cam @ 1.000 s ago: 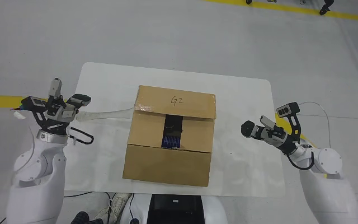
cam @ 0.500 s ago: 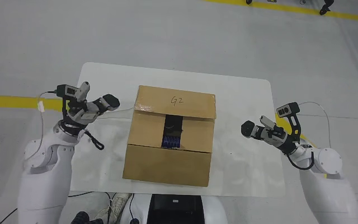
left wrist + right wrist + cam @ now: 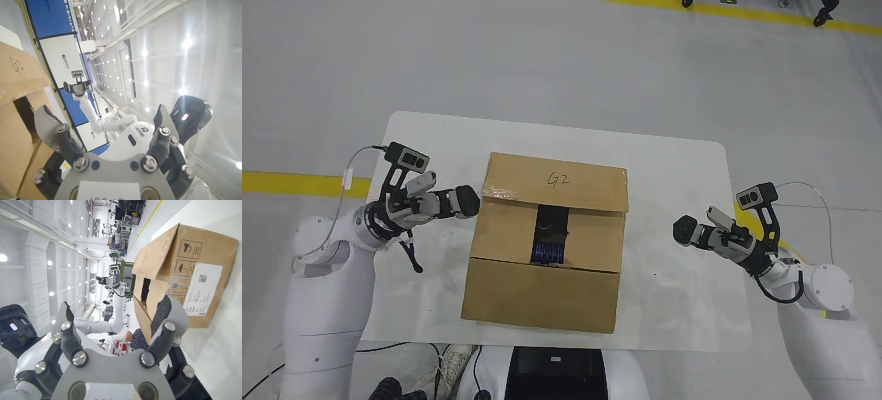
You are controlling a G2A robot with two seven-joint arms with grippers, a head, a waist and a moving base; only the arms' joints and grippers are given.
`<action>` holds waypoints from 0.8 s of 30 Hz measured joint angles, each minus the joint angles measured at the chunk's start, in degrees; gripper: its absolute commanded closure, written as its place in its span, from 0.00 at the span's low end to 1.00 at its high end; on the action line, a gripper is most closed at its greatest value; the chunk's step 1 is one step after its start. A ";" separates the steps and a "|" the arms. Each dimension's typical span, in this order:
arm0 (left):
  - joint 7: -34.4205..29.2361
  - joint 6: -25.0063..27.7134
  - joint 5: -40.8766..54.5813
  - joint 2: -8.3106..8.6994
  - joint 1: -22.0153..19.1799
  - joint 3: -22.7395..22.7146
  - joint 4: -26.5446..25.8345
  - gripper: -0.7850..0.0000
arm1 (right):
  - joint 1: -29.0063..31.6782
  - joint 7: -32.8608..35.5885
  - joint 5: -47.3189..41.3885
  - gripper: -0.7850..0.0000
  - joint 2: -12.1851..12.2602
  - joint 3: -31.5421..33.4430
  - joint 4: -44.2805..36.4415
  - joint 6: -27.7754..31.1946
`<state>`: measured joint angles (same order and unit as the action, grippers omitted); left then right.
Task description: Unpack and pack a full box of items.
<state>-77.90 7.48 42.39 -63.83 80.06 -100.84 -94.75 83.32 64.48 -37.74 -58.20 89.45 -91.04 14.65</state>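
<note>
The cardboard box [image 3: 542, 290] stands in the middle of the desk. Its top flaps are folded down but not sealed, and a narrow gap between them shows something dark blue [image 3: 549, 250] inside, so I judge that the unpacking has not yet begun. In the last second the left arm has swung inward from the left border of the desk. The left hand [image 3: 464, 201] is now just beside the left wall of the box, near its upper edge, with the fingers spread open and holding nothing. I cannot tell if a finger already touches the cardboard. It seems the arm is going for a flap on that side, to open the box. The right hand [image 3: 699, 226] has not moved. It hangs over the right part of the desk, well apart from the box, also open and without load. The floor around is plain grey with a yellow line [image 3: 262, 182] crossing it at the left, and the desk [image 3: 682, 300] itself is white, with rounded corners.
</note>
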 measured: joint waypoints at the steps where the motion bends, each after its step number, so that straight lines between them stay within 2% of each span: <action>1: -0.75 0.84 -0.52 0.07 -0.21 0.08 0.28 0.00 | 0.00 0.00 0.00 0.00 0.00 0.00 0.00 0.00; 6: -1.67 1.63 -1.41 0.36 -1.39 0.64 1.89 0.00 | 0.00 0.00 0.00 0.00 0.00 0.00 0.00 0.00; 24: -1.46 1.32 -1.38 0.36 -1.28 0.86 1.83 0.00 | 0.00 0.00 0.00 0.00 0.00 0.00 0.00 0.00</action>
<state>-79.36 8.80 41.01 -63.47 78.78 -99.98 -92.92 83.32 64.48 -37.74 -58.20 89.45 -91.04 14.65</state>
